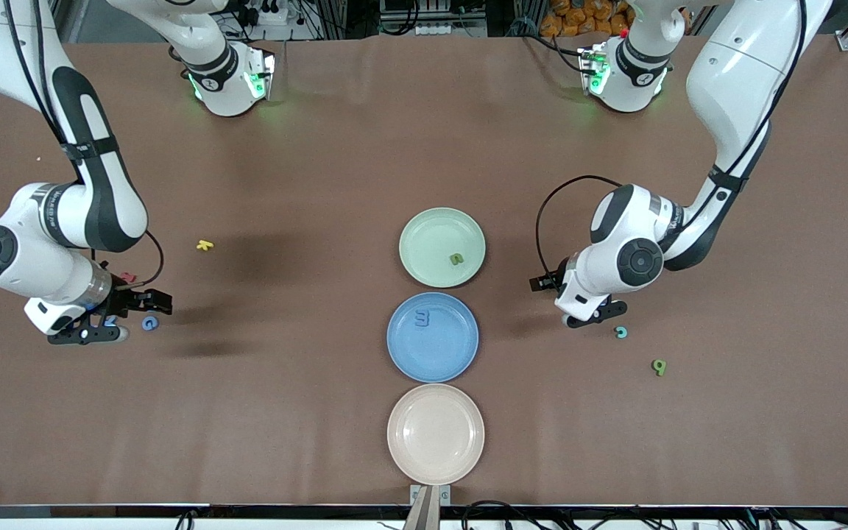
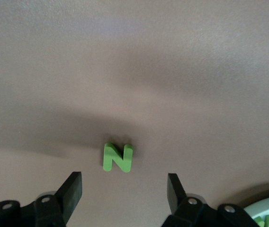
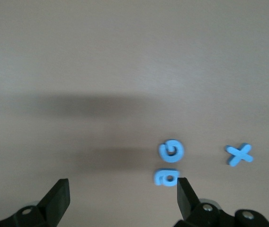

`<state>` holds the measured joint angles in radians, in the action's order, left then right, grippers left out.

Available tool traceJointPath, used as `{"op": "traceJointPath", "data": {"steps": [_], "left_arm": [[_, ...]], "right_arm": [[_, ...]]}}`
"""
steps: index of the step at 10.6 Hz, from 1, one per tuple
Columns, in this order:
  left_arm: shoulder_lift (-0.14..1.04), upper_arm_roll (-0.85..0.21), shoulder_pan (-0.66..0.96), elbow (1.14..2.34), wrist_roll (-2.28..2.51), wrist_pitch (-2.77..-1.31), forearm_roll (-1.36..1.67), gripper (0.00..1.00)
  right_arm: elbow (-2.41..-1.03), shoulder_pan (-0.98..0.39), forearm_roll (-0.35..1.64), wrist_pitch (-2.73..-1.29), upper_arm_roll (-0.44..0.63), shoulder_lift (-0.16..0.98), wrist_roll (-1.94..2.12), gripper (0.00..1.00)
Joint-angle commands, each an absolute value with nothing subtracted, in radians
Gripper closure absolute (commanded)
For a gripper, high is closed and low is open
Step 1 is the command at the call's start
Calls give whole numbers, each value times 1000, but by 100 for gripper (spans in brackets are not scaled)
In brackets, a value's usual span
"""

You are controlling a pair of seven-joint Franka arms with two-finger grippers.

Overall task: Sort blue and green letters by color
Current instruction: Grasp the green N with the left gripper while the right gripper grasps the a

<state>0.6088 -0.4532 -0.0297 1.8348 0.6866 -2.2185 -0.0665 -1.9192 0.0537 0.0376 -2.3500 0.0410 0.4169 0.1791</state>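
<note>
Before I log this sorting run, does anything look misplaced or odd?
Nothing is spilled or damaged. The green plate holds a green letter, the blue plate a blue letter. A yellow letter, no part of the sort, lies loose toward the right arm's end.

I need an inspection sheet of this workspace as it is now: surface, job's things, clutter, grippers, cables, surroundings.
Surface: brown table, no spills seen.
Job's things: green plate holds one green letter; blue plate holds one blue letter. Loose: green N, blue G, blue a, blue X, teal letter, green letter near it.
Clutter: yellow letter; empty beige plate.
Grippers: left gripper low over the green N, jaws apart; right gripper open, well above the table near the blue a.
Cables: black loop on the left arm.
Surroundings: cables and frames past the table edges.
</note>
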Motion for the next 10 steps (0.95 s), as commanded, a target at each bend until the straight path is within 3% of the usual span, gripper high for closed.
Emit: {"op": "traceJointPath", "data": {"steps": [1,10], "left_arm": [[623,-456,-32,1836,689,-2221,-92,23],[672,-456,-32,1836,689,-2223,-132,29]], "right_arm": [[-2031,152,25,-2473,25,396,278,0],[-2074,186,40,-2625,25,520,203,0]]}}
